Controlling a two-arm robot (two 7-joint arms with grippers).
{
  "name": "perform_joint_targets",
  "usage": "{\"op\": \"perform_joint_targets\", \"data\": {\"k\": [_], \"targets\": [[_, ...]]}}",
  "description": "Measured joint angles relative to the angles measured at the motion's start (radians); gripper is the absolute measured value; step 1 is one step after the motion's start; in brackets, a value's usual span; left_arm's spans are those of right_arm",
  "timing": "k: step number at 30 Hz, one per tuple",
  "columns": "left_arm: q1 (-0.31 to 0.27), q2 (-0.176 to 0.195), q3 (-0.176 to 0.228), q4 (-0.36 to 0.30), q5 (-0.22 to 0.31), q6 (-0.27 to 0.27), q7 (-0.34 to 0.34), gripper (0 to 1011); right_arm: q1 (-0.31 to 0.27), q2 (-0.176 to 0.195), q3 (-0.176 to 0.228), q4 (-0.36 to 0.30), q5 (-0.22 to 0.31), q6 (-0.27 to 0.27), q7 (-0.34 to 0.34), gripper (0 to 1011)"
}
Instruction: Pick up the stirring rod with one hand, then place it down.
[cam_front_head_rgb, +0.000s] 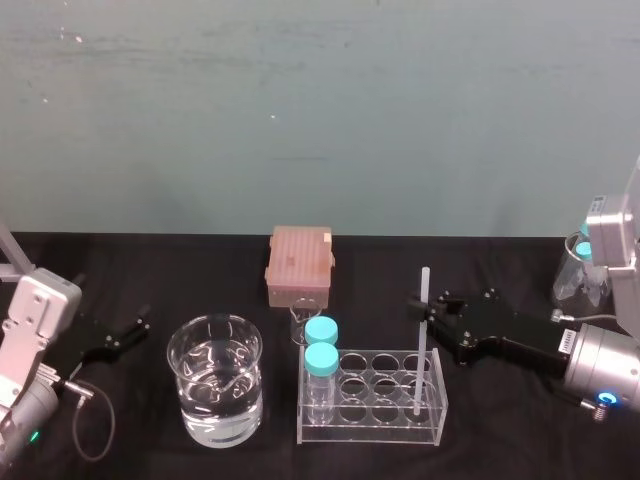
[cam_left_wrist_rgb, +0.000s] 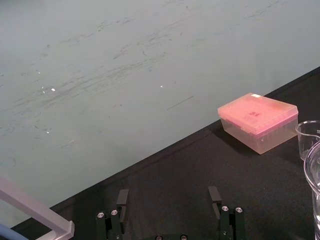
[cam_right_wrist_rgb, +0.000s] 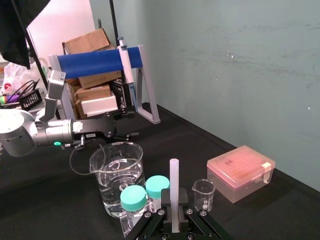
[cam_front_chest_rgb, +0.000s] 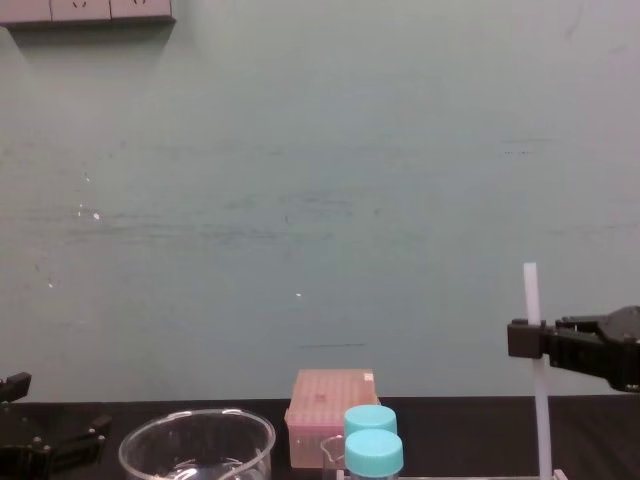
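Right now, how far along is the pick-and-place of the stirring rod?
Done: the right gripper is shut on the thin, whitish translucent stirring rod. In hand: the lowering. The rod stands upright with its lower end down in the clear plastic tube rack. Left: lower it the rest of the way, then let go. The left gripper sits open at the table's left side.

text: none legible | labels: none | numbers: none
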Motion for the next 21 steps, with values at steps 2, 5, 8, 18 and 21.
{"op": "perform_joint_targets", "data": {"k": [2,5,8,18,21], "targets": [[0.000,0.000,0.000,0.000,0.000,0.000,0.000,1005,-0.002,-0.002,0.000,0.003,-0.003,0.000,-0.001,72],[0.000,0.000,0.000,0.000,0.000,0.000,0.000,1005,-0.005,-0.008,-0.001,0.009,-0.009,0.000,-0.003,72],[0.000,0.000,0.000,0.000,0.000,0.000,0.000,1005,-0.006,-0.014,-0.002,0.017,-0.015,0.000,-0.005,72],[0.000,0.000,0.000,0.000,0.000,0.000,0.000,1005,-0.006,-0.033,-0.004,0.042,-0.032,0.000,-0.010,72],[0.000,0.000,0.000,0.000,0.000,0.000,0.000,1005,-0.007,-0.035,-0.006,0.045,-0.037,0.000,-0.007,72]]}}
